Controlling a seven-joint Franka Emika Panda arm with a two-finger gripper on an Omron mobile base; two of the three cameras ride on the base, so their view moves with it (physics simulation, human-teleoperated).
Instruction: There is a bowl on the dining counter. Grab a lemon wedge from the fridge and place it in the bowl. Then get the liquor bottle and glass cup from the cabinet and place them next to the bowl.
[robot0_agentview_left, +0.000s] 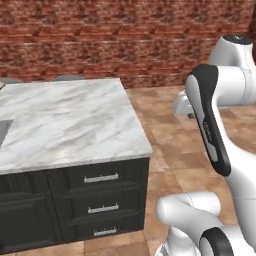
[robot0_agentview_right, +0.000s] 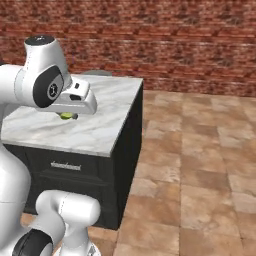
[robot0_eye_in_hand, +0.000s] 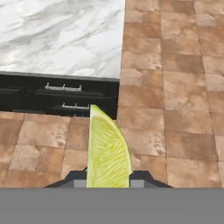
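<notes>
A yellow-green lemon wedge (robot0_eye_in_hand: 107, 151) stands upright between the two dark fingertips of my gripper (robot0_eye_in_hand: 108, 177), which is shut on it. In the right base view the wedge (robot0_agentview_right: 66, 116) peeks out under the white hand, and the gripper (robot0_agentview_right: 68, 115) hangs above the floor in front of the marble dining counter (robot0_agentview_right: 95, 131). The hand view looks down past the counter's corner (robot0_eye_in_hand: 61, 35) onto the tiled floor. The bowl, fridge, cabinet, liquor bottle and glass cup are out of view.
The marble counter (robot0_agentview_left: 65, 120) sits on dark drawers (robot0_agentview_left: 100, 178) with metal handles. A sink edge (robot0_agentview_left: 2, 131) shows at its left. Grey stool tops (robot0_agentview_left: 67, 77) stand behind it. Brown tiled floor (robot0_agentview_right: 200, 165) lies open to the right, with a brick wall (robot0_agentview_right: 150, 40) behind.
</notes>
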